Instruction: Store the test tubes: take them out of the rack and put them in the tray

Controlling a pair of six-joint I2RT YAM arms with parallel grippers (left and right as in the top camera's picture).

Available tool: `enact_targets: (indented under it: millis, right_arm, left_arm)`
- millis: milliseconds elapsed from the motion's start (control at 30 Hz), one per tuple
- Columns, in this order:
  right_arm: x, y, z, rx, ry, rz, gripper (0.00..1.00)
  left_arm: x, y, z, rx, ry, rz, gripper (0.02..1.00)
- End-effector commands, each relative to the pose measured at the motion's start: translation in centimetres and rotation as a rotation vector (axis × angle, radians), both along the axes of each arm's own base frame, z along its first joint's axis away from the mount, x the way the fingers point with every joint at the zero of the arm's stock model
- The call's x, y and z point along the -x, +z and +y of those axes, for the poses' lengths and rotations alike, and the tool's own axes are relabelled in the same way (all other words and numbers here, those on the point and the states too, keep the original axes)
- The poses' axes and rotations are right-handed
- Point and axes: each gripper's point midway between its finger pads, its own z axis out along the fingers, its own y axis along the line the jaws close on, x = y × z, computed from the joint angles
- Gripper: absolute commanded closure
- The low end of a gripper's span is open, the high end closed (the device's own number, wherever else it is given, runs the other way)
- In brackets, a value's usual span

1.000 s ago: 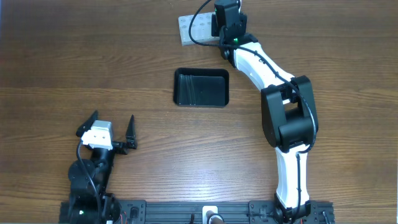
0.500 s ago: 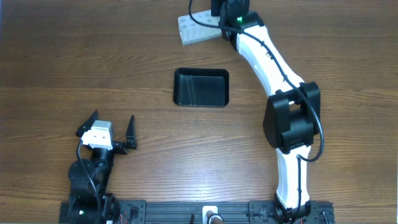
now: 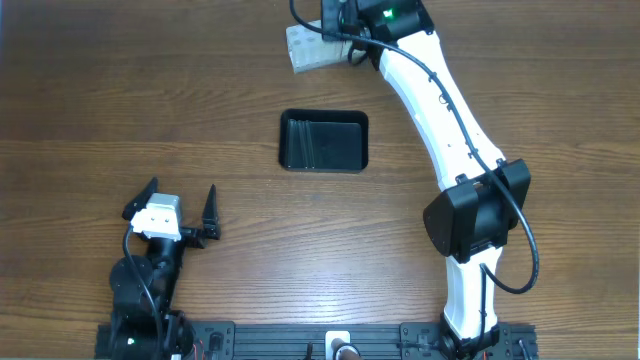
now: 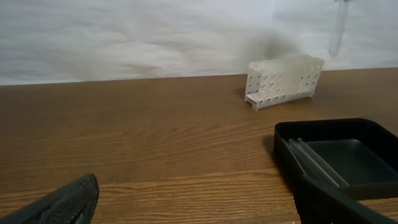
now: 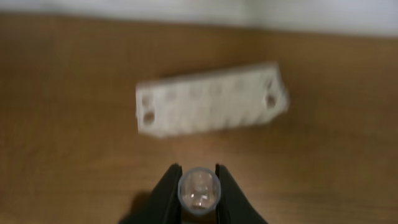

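Bare wooden tabletop (image 3: 90,100) lies open between the black plastic tray (image 3: 324,115) mid-tabletop and the white perforated rack (image 3: 305,48) by the far edge, near which the raised right tool (image 5: 199,186) holds a clear test tube (image 5: 199,188).

Overhead camera, low sideways left wrist camera, downward right wrist camera; rack (image 3: 308,48) common to all.

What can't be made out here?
- Tubes left in the rack: right wrist view blurred; top view, right arm covers part.
- Tube count in the tray: left wrist view cuts it at the edge; too small from above.
- Length of the test tube in the right gripper: right wrist view shows it end-on.
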Motion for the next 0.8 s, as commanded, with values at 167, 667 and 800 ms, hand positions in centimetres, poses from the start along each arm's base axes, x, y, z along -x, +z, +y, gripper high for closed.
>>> enact_targets:
  millis: [167, 667, 800]
  right_arm:
    - [4.6, -7.1, 0.1, -0.002, -0.030, 0.259, 0.879]
    - [9.0, -13.2, 2.4, 0.046, 0.023, 0.392, 0.877]
    - [9.7, -14.2, 2.2, 0.072, -0.007, 0.412, 0.862]
  left_arm:
    - [0.0, -0.2, 0.0, -0.010, -0.003, 0.000, 0.018]
    - [0.0, -0.1, 0.0, -0.010, -0.003, 0.000, 0.018]
    - [0.0, -0.1, 0.0, -0.010, -0.003, 0.000, 0.018]
